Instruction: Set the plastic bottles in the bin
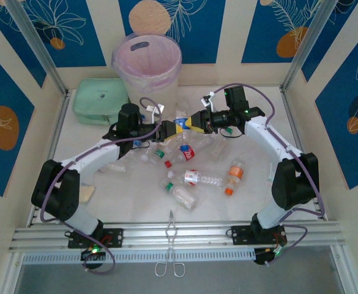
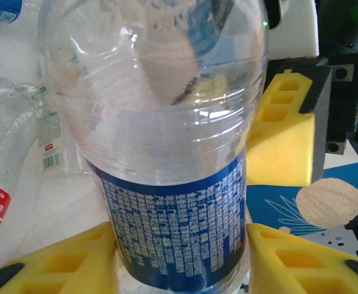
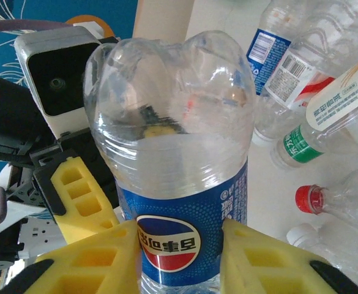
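One clear plastic bottle (image 1: 181, 120) with a blue label hangs between the two arms, above the table's middle. In the left wrist view the bottle (image 2: 166, 153) has my left gripper (image 2: 182, 260) closing on its label, a yellow finger (image 2: 62, 266) at each side. From the other side my right gripper (image 3: 180, 257) is shut on the same bottle (image 3: 179, 171), base end up. The left gripper (image 1: 175, 129) and the right gripper (image 1: 190, 123) face each other. Several more bottles (image 1: 194, 179) lie on the table. The bin (image 1: 147, 79) stands at the back.
A mint-green case (image 1: 99, 101) lies left of the bin. Metal tongs (image 1: 171, 245) rest on the front rail. A yellowish sponge (image 1: 88, 193) sits by the left arm. Loose bottles crowd the right wrist view, one with a green label (image 3: 325, 128) and one with a red cap (image 3: 307, 199).
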Available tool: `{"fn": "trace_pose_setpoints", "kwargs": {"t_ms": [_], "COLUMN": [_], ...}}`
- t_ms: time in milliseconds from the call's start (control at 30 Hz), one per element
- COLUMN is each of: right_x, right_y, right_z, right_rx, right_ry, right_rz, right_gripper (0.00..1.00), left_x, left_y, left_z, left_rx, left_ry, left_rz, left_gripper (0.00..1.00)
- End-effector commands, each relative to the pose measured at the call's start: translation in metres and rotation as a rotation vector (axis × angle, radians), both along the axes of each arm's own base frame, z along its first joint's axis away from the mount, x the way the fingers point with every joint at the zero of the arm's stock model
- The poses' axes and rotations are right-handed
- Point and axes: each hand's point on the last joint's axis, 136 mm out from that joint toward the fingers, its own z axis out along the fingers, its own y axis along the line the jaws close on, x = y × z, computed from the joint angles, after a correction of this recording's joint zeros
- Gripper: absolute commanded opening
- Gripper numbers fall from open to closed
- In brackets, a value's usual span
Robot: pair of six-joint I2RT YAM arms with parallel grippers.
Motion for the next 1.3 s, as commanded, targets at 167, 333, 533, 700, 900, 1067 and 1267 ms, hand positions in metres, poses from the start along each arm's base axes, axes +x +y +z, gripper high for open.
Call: {"fn": "trace_pose_setpoints", "kwargs": {"t_ms": [167,333,533,700,900,1067,1267], "right_x": [-0.014,-0.009,-0.018,-0.057,-0.090,-0.114,-0.121], "right_y": [-0.020,-0.067,-0.126,-0.154,-0.165,-0.173,-0.181], "right_z": [0.020,0.018,-0.016,-0.044,-0.069,-0.085,-0.095], "right_rx": [-0.005,-0.078,-0.295,-0.417,-0.480,-0.562,-0.586], "right_ry": [0.017,0.036,0.128,0.276,0.314,0.342,0.333], "right_rz": [-0.001,-0.156,-0.383,-0.436,-0.459,-0.456,-0.501], "right_gripper": [0.70,0.83,0.83,0.83,0.84,0.84,0.85], "left_x": [0.012,0.025,0.077,0.130,0.205,0.252,0.267], "left_y": [-0.005,0.000,0.046,0.089,0.147,0.164,0.167], "left_z": [0.031,0.051,0.101,0.143,0.135,0.126,0.076], "left_rx": [0.024,0.058,0.242,0.312,0.586,0.639,0.771], "left_ry": [-0.127,-0.162,-0.290,-0.355,-0.448,-0.456,-0.410], "left_rz": [0.013,0.029,0.188,0.320,0.557,0.651,0.608], "left_gripper": [0.43,0.42,0.39,0.36,0.27,0.14,0.08]}}
